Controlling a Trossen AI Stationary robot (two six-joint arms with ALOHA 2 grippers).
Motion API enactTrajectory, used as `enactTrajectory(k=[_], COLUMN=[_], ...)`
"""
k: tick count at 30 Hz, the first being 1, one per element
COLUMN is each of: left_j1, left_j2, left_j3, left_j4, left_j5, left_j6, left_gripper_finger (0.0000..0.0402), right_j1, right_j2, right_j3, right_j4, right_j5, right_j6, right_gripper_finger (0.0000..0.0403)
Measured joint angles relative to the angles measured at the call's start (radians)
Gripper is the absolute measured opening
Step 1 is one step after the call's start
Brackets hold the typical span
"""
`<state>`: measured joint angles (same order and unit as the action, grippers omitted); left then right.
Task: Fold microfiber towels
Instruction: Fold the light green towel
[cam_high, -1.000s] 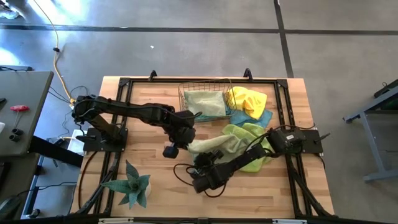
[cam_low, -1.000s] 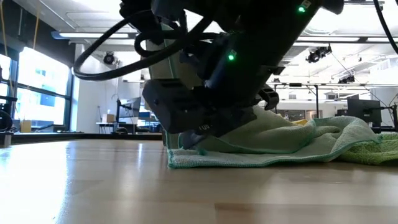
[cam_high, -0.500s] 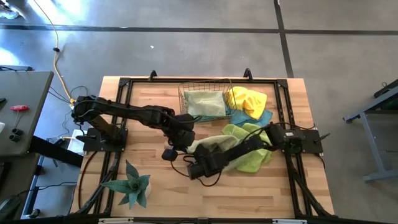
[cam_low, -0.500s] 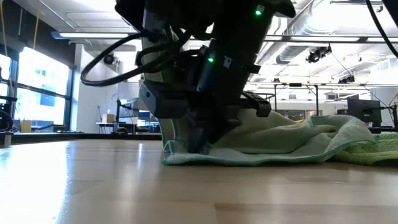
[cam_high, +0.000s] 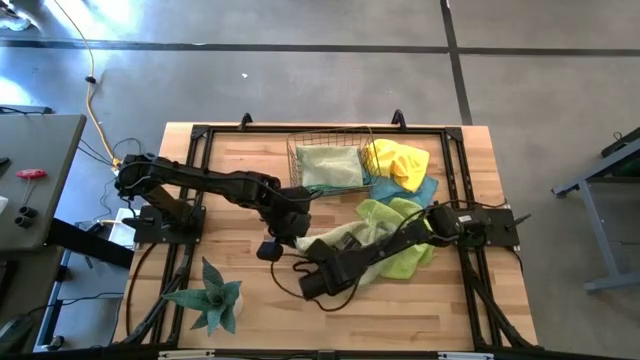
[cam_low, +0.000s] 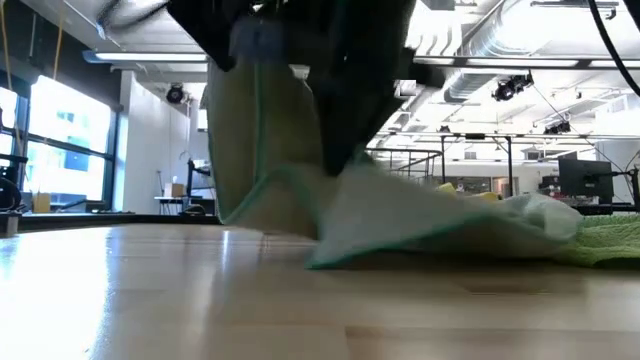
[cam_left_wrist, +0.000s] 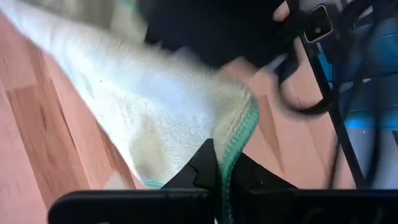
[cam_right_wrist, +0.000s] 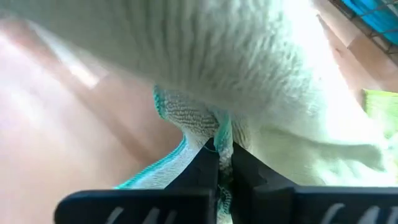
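Both arms are looking matte black and chunky, with loose black cables looping off them mid-frame.

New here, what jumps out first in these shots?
Both grippers pinch the same pale green towel mid-table: the left gripper and the right gripper are each shut on its teal-stitched edge, one end raised off the wood. Behind it, yellow, blue and lime towels spill beside a wire basket.
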<state>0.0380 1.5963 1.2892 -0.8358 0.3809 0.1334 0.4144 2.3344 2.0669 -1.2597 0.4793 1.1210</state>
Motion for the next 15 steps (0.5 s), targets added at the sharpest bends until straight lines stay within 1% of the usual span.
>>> enactTrajectory(k=[2, 6, 10, 15], left_j1=[0.000, 0.000, 0.000, 0.000], left_j2=[-0.006, -0.007, -0.007, -0.007], left_j3=[0.000, 0.001, 0.001, 0.001], left_j4=[-0.020, -0.010, -0.002, -0.003], left_j5=[-0.003, -0.006, -0.006, -0.006], left_j6=[0.000, -0.017, -0.026, -0.026], left_gripper_finger=[0.0000, 0.0000, 0.0000, 0.0000], right_j1=[0.018, 0.040, 0.039, 0.032], right_j2=[0.000, -0.001, -0.002, -0.002], right_j3=[0.028, 0.034, 0.004, 0.000], right_j4=[-0.025, 0.010, 0.053, 0.129], right_j5=[0.009, 0.014, -0.029, -0.083], right_j6=[0.000, 0.006, 0.031, 0.025], right_gripper_finger=[0.0001, 0.0001, 0.0000, 0.0001])
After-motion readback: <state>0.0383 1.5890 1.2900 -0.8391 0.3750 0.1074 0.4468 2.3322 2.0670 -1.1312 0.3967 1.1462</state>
